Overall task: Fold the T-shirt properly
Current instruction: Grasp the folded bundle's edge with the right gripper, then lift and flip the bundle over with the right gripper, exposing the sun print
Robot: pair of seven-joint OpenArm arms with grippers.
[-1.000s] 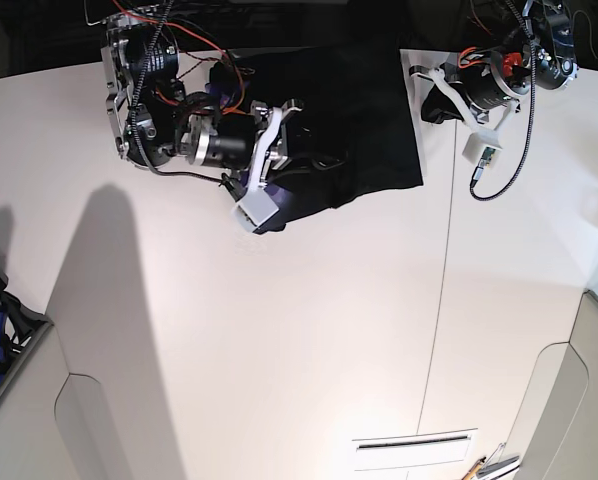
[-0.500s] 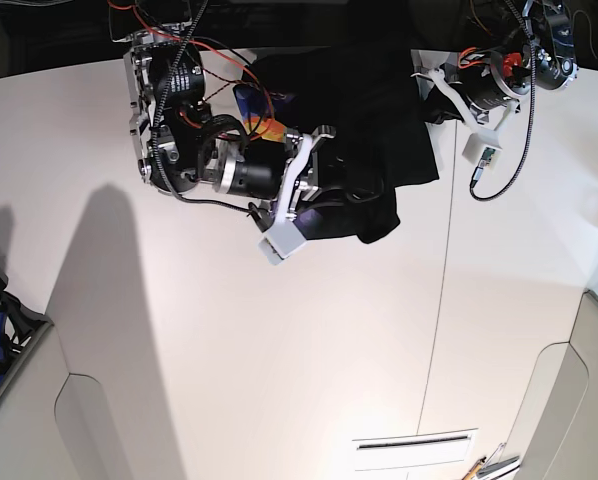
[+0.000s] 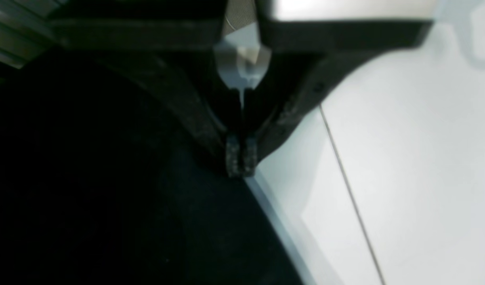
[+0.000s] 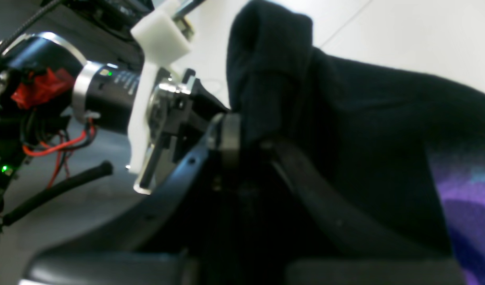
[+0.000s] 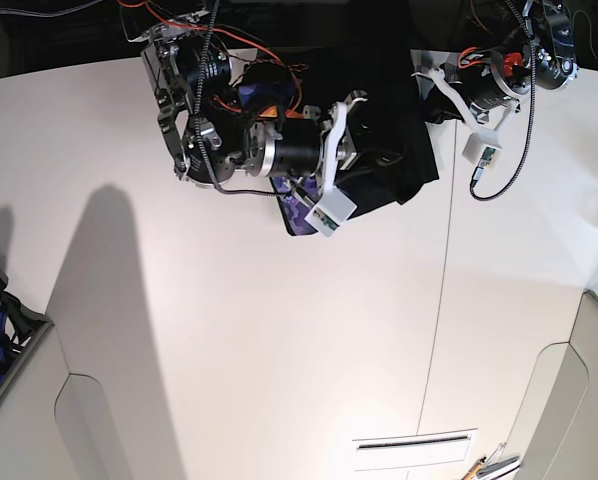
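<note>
Folding: your right gripper point(image 5: 374, 150), pinching the T-shirt point(image 5: 394, 110), carried it toward the left gripper point(image 3: 239, 160), pressed together at its edge | fold half-made.

The black T-shirt point(image 5: 394, 150) lies bunched at the table's twelve o'clock edge, purple print showing at its seven o'clock corner.

You have one large black cloth T-shirt point(image 5: 394, 150) with a purple-blue print showing on its underside, lying on one white table point(image 5: 279, 350). Two robot arms work over it, each ending in one gripper: the left gripper point(image 3: 239, 160) and the right gripper point(image 5: 374, 150). One pale slotted rectangular plate point(image 5: 414, 450) sits near the table's front edge.
</note>
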